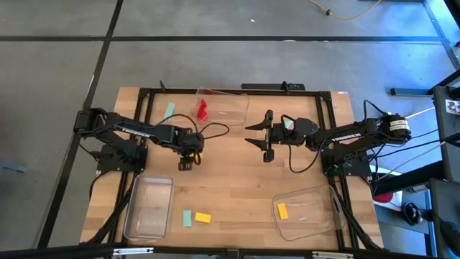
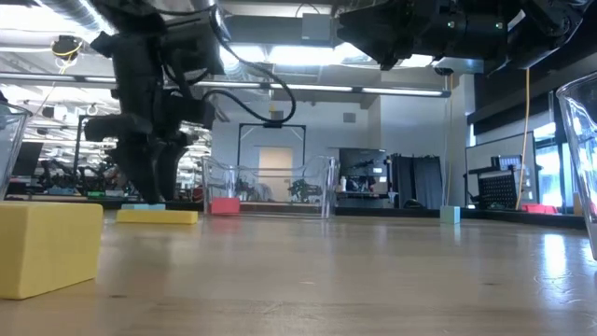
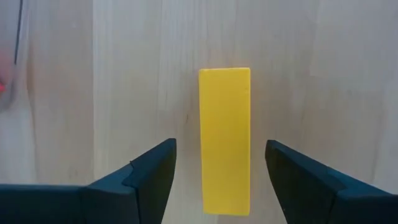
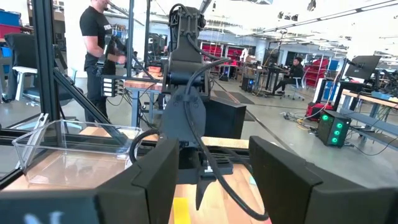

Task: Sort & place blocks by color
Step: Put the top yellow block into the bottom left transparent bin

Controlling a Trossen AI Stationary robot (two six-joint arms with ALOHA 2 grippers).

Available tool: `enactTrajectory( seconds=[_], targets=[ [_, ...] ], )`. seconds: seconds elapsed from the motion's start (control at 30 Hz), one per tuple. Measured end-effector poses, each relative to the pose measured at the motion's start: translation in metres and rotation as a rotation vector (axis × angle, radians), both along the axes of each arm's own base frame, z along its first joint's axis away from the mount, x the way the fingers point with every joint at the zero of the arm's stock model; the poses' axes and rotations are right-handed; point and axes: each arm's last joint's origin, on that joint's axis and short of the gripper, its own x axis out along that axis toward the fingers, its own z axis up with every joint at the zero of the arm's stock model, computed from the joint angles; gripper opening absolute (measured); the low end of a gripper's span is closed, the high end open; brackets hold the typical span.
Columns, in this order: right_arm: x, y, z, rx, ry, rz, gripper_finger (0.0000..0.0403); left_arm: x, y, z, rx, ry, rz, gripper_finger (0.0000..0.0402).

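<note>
My left gripper [image 3: 221, 152] is open and points down at the table's middle left [image 1: 187, 157]. Its fingers stand on either side of a yellow bar [image 3: 225, 140] lying flat on the wood, without touching it; the low view shows this bar [image 2: 157, 217] under the gripper [image 2: 154, 182]. My right gripper [image 1: 262, 137] hangs open and raised, right of centre, with a teal block [image 1: 288, 124] beside it. Red blocks [image 1: 203, 109] lie in the far tray [image 1: 233, 108]. A yellow block [image 1: 282, 211] lies in the near right tray [image 1: 316, 216]. A teal bar [image 1: 169, 111] lies at the far left.
A clear tray [image 1: 149, 208] sits at the near left. A teal block [image 1: 187, 218] and a yellow block [image 1: 203, 217] lie side by side near the near edge. The black frame [image 1: 144, 97] borders the table. A person [image 4: 99, 43] stands in the room beyond.
</note>
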Motion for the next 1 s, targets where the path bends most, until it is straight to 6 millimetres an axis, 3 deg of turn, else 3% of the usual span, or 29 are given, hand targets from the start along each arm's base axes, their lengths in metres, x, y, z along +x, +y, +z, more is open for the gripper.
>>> enactTrajectory(
  seconds=[0.27,0.47,0.57,0.67,0.73,0.83,1.0],
  targets=[
    [0.000,0.000,0.000,0.000,-0.002,0.000,0.0198,-0.003,0.003,-0.022,-0.014,0.050,0.054,0.0239],
    [0.000,0.000,0.001,0.000,-0.006,0.000,0.0198,-0.001,0.003,-0.027,-0.025,0.071,0.049,0.0236],
    [0.000,0.000,0.001,-0.001,-0.006,0.000,0.0198,-0.002,0.003,-0.027,-0.010,0.079,0.060,0.0211],
    [0.000,0.000,0.001,-0.001,-0.006,0.000,0.0198,-0.003,0.003,-0.027,-0.003,0.094,0.059,0.0153],
    [0.000,0.000,0.001,-0.001,-0.006,0.000,0.0198,-0.002,0.003,-0.023,0.001,0.106,0.059,0.0110],
    [0.000,0.000,0.001,-0.001,-0.006,0.000,0.0198,-0.003,0.005,-0.011,0.045,0.112,0.068,0.0109],
    [0.000,0.000,0.000,0.000,0.000,0.000,0.0198,-0.008,0.004,0.030,0.101,-0.103,0.090,0.0109]
  ],
)
